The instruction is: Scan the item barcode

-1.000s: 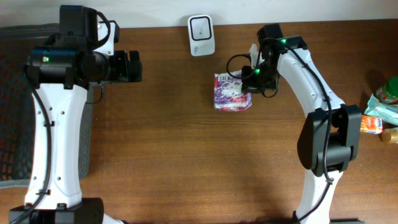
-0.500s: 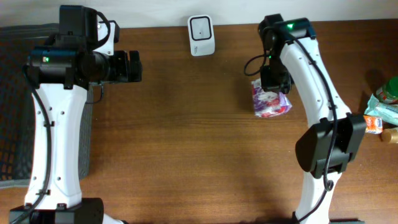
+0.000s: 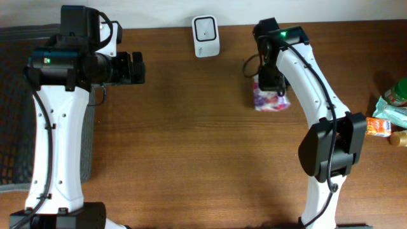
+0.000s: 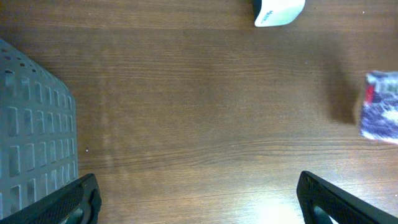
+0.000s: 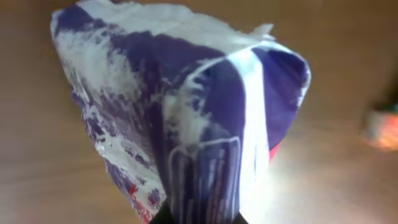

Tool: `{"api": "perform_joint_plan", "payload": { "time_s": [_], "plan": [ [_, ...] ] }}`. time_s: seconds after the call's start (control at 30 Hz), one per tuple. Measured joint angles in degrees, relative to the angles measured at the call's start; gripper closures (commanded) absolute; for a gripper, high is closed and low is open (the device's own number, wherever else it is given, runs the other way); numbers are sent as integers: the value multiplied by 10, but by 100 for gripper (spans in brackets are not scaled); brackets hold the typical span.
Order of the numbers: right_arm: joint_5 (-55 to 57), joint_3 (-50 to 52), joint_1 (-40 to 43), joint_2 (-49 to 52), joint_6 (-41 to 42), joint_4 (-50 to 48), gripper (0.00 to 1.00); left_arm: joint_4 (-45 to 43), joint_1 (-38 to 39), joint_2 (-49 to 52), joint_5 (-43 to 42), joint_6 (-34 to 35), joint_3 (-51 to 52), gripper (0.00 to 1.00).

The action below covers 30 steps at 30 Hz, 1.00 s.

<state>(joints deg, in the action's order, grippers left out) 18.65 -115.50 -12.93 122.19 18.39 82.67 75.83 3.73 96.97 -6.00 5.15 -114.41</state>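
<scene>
The item is a purple and white packet (image 3: pixel 271 97), held above the table right of centre, with my right gripper (image 3: pixel 268 81) shut on its top. It fills the right wrist view as a crumpled purple packet (image 5: pixel 186 112), pinched at the bottom edge by my right gripper (image 5: pixel 199 218). No barcode shows on it. A white scanner (image 3: pixel 206 35) stands at the back of the table, left of the packet. My left gripper (image 3: pixel 137 68) hangs open and empty at the far left. The left wrist view shows its fingers (image 4: pixel 74 200) wide apart, the scanner (image 4: pixel 278 11) and the packet (image 4: pixel 380 107).
A grey perforated basket (image 4: pixel 34 137) lies along the left table edge (image 3: pixel 9 114). Several small groceries sit at the right edge, among them a green packet (image 3: pixel 395 105) and an orange one (image 3: pixel 380 127).
My right gripper carried the packet to the right, then slightly back left and toward the rear, turning it on the way. The left arm has not moved.
</scene>
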Motion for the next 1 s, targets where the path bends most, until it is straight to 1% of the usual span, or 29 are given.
{"api": "perform_joint_plan", "payload": {
  "time_s": [0.1,0.2,0.23,0.27,0.3,0.33,0.4,0.43,0.5,0.53,0.57,0.67,0.73,0.8,0.83,0.9,0.93,1.0],
  "plan": [
    [55,6,-15,0,26,37,96,0,0,0,0,0,0,1],
    [77,68,-35,1,34,28,95,0,0,0,0,0,0,1],
    [80,95,-40,2,35,19,88,0,0,0,0,0,0,1],
    [81,116,-45,3,38,7,72,0,0,0,0,0,0,1],
    [74,125,-50,3,38,0,51,0,0,0,0,0,0,1],
    [57,126,-58,3,40,-9,41,0,0,0,0,0,0,1],
    [10,119,-84,3,39,-20,34,0,0,0,0,0,0,1],
    [-19,107,-100,3,40,-20,28,0,0,0,0,0,0,1],
    [-99,45,-133,5,37,-26,14,0,0,0,0,0,0,1],
    [-130,13,-143,7,30,-22,4,0,0,0,0,0,0,1],
    [-156,-25,-150,7,21,-19,1,0,0,0,0,0,0,1],
    [-175,-113,-137,6,-2,27,1,0,0,0,0,0,0,1],
    [-184,-137,-98,7,-21,50,1,0,0,0,0,0,0,1],
    [-220,-131,-8,7,-83,70,1,0,0,0,0,0,0,1],
    [-254,-114,34,6,-122,72,1,0,0,0,0,0,0,1],
    [-364,-36,124,8,-238,65,1,-1,0,0,0,0,0,1],
    [-413,3,144,8,-279,49,3,-1,0,0,0,0,0,1],
    [-500,100,169,10,-330,-24,9,-2,0,0,0,0,0,1]
  ]
}}
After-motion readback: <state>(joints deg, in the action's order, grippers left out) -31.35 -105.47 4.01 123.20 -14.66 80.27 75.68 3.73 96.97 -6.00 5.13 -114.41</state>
